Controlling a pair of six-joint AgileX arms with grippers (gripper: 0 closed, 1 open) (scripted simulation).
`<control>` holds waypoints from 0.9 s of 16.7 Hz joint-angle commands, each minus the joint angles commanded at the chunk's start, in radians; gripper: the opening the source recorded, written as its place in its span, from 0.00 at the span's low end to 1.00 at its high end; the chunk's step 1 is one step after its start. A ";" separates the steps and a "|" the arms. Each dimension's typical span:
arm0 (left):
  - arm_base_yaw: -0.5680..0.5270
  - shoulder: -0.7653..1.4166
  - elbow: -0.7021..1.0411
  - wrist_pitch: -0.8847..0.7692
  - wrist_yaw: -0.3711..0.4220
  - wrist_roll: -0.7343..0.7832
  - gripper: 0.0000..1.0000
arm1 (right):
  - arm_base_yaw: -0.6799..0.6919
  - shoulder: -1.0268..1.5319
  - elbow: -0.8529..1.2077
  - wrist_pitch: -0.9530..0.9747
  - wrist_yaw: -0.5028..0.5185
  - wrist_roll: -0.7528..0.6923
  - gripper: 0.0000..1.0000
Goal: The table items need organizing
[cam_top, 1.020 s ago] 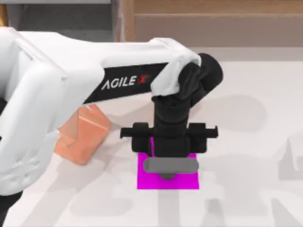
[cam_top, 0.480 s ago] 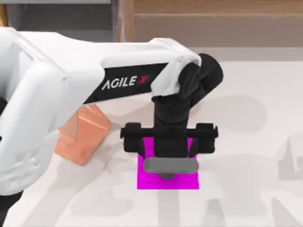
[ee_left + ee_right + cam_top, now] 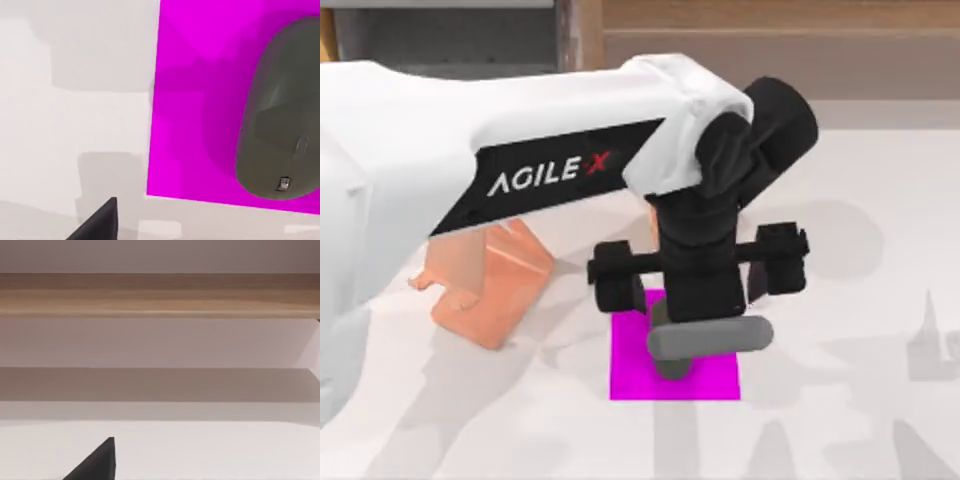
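— Start at the left of the bench (image 3: 880, 430). What stands there?

— The orange stand (image 3: 490, 290), partly under the white forearm of the left arm, which reaches across from the top view's left. I cannot tell whether the stand is upright or tipped over.

— And next to it, toward the middle?

— A flat magenta mat (image 3: 630, 375), lying apart from the stand, with bare bench between them. The left end effector (image 3: 698, 290) hangs straight over the mat, pointing down.

— How do its jaws stand?

— Spread wide, with the two black finger blocks far out on either side of the wrist. It has hold of nothing. In the left wrist view one dark fingertip shows over the white bench surface, off the mat's edge.

— Where is the mouse?

— The dark grey mouse (image 3: 280, 115) lies on the magenta mat, close to one of its edges, and nothing touches it. From above, the left wrist covers most of it.

— And farther right?

— Plain white bench with soft shadows, and a wooden wall behind it. The right end effector (image 3: 97, 462) shows as a dark tip in the right wrist view, facing the wooden band across the bench's far edge. I cannot tell whether it is open or closed
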 joint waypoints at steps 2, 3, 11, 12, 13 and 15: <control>-0.006 -0.084 -0.027 0.028 -0.018 -0.089 1.00 | 0.000 0.000 0.000 0.000 0.000 0.000 1.00; -0.004 -0.130 -0.044 0.042 -0.027 -0.143 1.00 | 0.000 0.000 0.000 0.000 0.000 0.000 1.00; 0.285 -0.451 -0.263 0.087 -0.054 -0.683 1.00 | 0.000 0.000 0.000 0.000 0.000 0.000 1.00; 0.363 -0.478 -0.300 0.085 -0.050 -0.758 1.00 | 0.000 0.000 0.000 0.000 0.000 0.000 1.00; 0.449 -0.500 -0.337 0.083 -0.046 -0.833 1.00 | 0.000 0.000 0.000 0.000 0.000 0.000 1.00; 0.646 -0.525 -0.411 0.075 -0.033 -0.976 1.00 | 0.000 0.000 0.000 0.000 0.000 0.000 1.00</control>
